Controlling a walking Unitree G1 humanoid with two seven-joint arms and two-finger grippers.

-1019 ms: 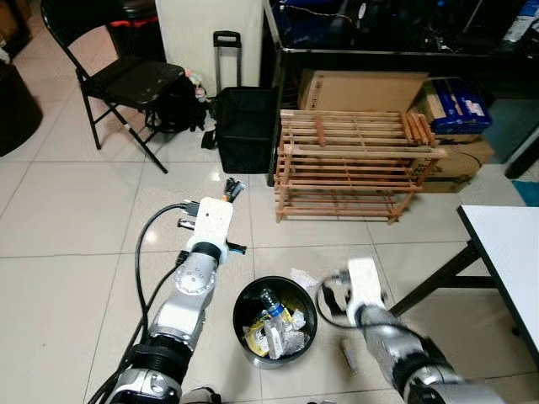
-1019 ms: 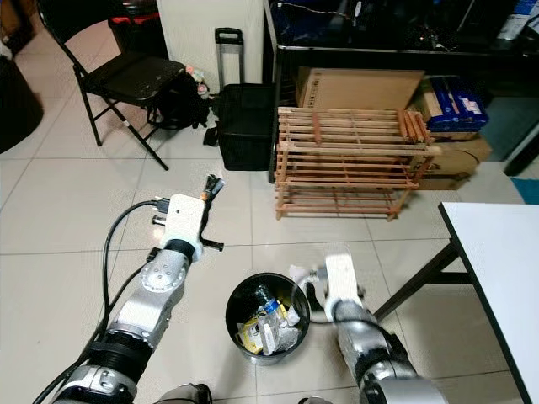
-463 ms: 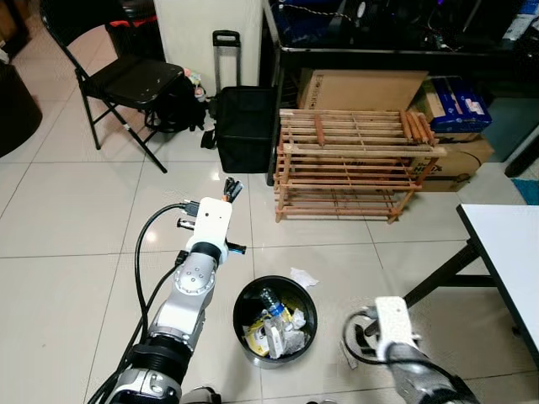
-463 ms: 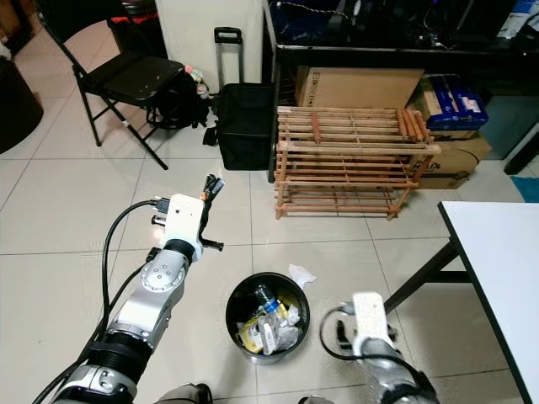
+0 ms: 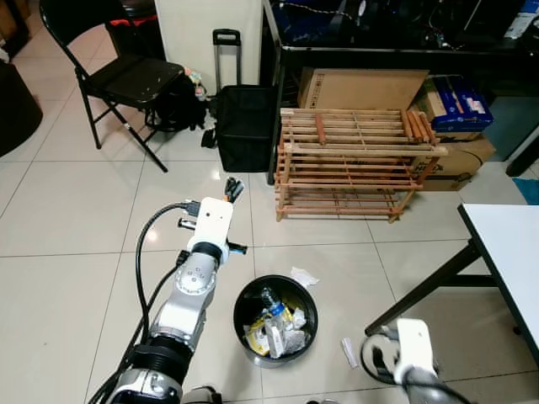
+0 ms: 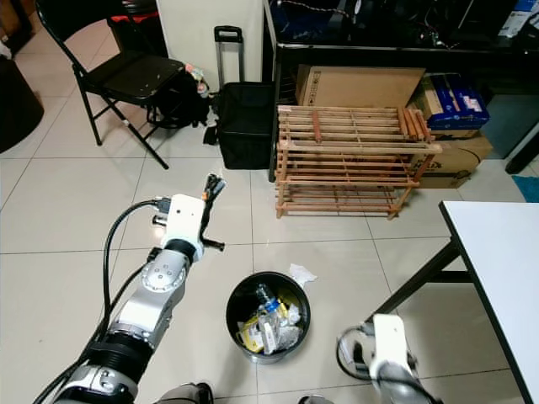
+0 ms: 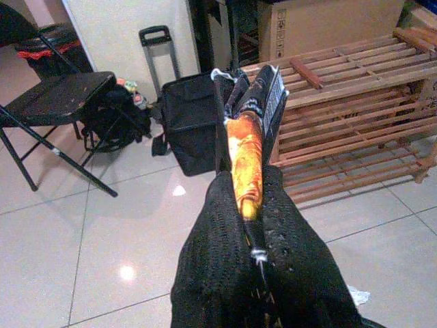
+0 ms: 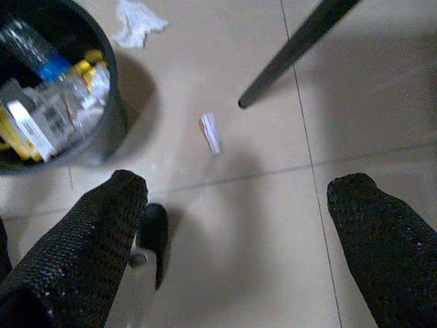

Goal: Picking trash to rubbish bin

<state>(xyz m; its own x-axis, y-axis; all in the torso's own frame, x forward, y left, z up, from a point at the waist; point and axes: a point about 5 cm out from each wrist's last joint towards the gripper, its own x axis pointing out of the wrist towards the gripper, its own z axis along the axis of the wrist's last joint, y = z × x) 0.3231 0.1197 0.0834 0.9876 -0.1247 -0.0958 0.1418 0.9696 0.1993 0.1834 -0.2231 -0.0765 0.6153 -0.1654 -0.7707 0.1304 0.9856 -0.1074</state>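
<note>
A black round rubbish bin point(image 5: 241, 301) stands on the tiled floor before me, holding a plastic bottle and wrappers. My left gripper point(image 5: 232, 187) is out to the left of the bin, shut on an orange and black snack wrapper point(image 7: 246, 147). A crumpled white tissue point(image 5: 303, 276) lies just beyond the bin's rim. A small white paper scrap point(image 5: 349, 352) lies on the floor to the bin's right. My right arm point(image 5: 413, 349) is low at the near right. Its gripper point(image 8: 239, 188) hangs open above the tiles, with the scrap point(image 8: 210, 132) and the bin point(image 8: 117, 113) ahead of its fingers.
A wooden slatted rack point(image 5: 358, 164) stands behind, with cardboard boxes point(image 5: 362, 88) beyond it. A black trolley bag point(image 5: 244, 126) and a black folding chair point(image 5: 126, 80) are at the back left. A white table point(image 5: 509, 252) with a slanted black leg point(image 5: 429, 282) is on the right.
My right arm has drawn back from beside the bin and the tissue towards the near right. The left arm and its wrapper have stayed put.
</note>
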